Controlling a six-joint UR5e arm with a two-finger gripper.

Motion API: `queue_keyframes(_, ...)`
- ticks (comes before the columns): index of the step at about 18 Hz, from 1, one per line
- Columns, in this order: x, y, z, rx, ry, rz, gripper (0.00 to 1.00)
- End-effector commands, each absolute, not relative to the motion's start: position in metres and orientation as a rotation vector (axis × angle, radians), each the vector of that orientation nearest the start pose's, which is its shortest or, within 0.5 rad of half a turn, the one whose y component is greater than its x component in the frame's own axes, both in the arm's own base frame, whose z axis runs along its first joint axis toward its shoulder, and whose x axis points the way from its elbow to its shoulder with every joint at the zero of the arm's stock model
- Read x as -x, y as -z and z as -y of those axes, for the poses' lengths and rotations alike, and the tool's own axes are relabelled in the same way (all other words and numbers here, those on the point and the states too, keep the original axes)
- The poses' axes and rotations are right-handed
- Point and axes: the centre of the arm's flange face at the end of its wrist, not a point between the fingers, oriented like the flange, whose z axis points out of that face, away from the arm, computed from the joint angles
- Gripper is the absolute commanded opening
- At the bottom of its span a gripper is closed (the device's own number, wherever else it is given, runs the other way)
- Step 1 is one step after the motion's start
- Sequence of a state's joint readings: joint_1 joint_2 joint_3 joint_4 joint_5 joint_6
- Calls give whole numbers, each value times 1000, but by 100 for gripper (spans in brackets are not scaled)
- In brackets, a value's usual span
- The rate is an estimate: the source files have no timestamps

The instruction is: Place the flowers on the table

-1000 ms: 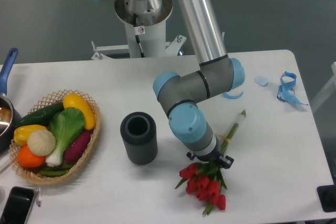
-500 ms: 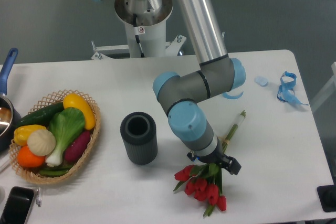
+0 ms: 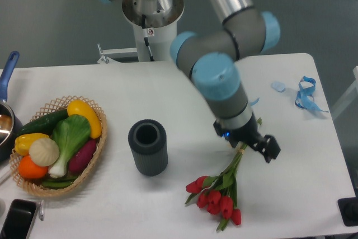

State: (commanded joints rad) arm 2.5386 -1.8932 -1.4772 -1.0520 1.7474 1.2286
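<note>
The flowers [image 3: 216, 196], a bunch of red tulips with green leaves, lie flat on the white table [image 3: 168, 88] at the front right, heads toward the front edge. Their pale stems run up and right, passing under my gripper [image 3: 250, 143]. The gripper hangs above the stem end, lifted clear of the bunch, its dark fingers [image 3: 271, 149] spread apart and open with nothing between them. The gripper's dark body hides a short stretch of the stems.
A dark ribbed cylindrical vase [image 3: 148, 146] stands upright left of the flowers. A wicker basket [image 3: 96, 155] of vegetables sits at the left edge, with a pot handle [image 3: 8, 66] and a phone [image 3: 17, 219] beyond. Blue ribbon [image 3: 306, 94] lies at the far right.
The gripper has let go of the flowers, risen, and moved right toward the stem end. The bunch stays lying on the table where it was half a second ago.
</note>
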Motion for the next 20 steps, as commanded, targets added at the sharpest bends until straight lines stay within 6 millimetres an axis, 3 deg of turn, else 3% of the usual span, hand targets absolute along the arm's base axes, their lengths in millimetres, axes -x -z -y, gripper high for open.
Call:
queue_keyframes(3, 457, -442, -423, 3073, -461, -441, 100)
queue_keyframes(7, 455, -468, -370, 3008, -438, -521, 100)
queue_keyframes(12, 450, -477, -314, 2930, -431, -609, 100)
queue_keyframes(15, 449, -479, -299, 2923, -439, -627, 100)
queue_keyframes(20, 449, -481, -297, 2906, -439, -617, 100)
